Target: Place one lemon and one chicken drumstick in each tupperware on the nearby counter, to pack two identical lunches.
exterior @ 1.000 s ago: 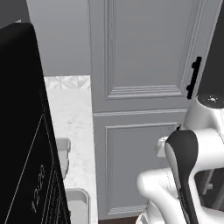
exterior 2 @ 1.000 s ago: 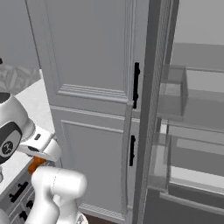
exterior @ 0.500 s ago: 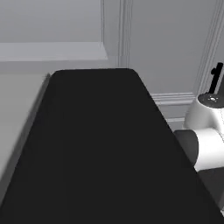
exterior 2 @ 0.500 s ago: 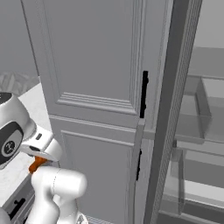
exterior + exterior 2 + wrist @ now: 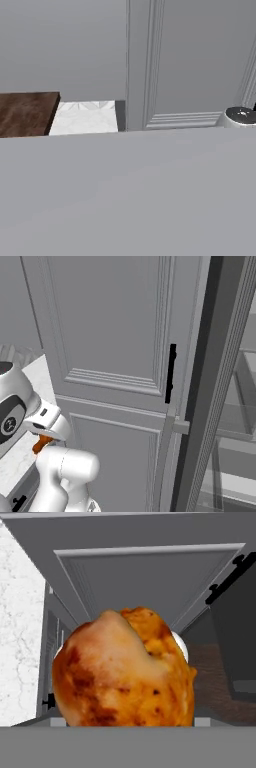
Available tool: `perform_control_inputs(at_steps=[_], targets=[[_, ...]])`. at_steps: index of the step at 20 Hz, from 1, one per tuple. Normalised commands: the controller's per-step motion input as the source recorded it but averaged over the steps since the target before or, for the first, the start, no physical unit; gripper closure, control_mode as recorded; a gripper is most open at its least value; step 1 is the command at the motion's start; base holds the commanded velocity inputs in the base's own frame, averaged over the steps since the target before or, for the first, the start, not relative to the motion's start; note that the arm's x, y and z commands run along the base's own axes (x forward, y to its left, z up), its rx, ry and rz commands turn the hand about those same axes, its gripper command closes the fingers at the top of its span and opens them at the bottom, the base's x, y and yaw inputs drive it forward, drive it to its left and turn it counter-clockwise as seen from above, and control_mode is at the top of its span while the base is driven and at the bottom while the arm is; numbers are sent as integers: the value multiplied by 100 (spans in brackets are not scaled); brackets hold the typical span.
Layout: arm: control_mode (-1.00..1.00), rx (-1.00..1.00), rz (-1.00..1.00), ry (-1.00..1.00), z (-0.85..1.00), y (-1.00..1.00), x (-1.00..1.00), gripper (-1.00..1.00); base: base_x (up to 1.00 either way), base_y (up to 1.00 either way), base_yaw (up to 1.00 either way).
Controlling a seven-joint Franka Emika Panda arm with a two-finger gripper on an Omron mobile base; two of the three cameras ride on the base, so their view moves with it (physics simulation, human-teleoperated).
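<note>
At the centre of the hand view, close to the lens, sits the chicken drumstick, a browned, glossy lump that covers the lower middle of the frame and hides the fingertips. It hangs there with nothing under it, so the jaws look to be grasping it, though their contact with the meat is not visible. Behind it a grey panelled cabinet door spans the top of the frame, a strip of the white veined marble bench runs down the left edge, and black handles show at the upper right and lower left. A patch of dark brown floor lies at the right.

In the right base view the white arm rises at the lower left. Just below its wrist a small orange-brown piece of the drumstick pokes out, over the marble bench at the left edge. A tall grey panelled door fills the middle, with a black handle on its right side, and shelves show at the far right.

In the left base view a plain grey surface covers the lower half. Above it, at the left, are a dark brown wooden surface and beside it a patch of marble bench; a grey panelled door stands at the upper right.
</note>
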Motion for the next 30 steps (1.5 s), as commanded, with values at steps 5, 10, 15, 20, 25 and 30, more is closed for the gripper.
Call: perform_control_inputs(at_steps=[5, 10, 15, 20, 25, 30], targets=[[100, 0, 0, 0, 0, 0, 0, 100, 26, 25, 7], [-100, 0, 23, -3, 0, 63, 26, 100, 0, 0, 0], [-100, 0, 19, -10, -3, 98, 8, 100, 0, 0, 0], [-100, 0, 16, -4, -29, 100, 32, 100, 0, 0, 0], [-100, 0, 18, 0, -57, 100, 33, 100, 0, 0, 0], [-100, 3, 18, 0, -55, 100, 60, 100, 0, 0, 0]])
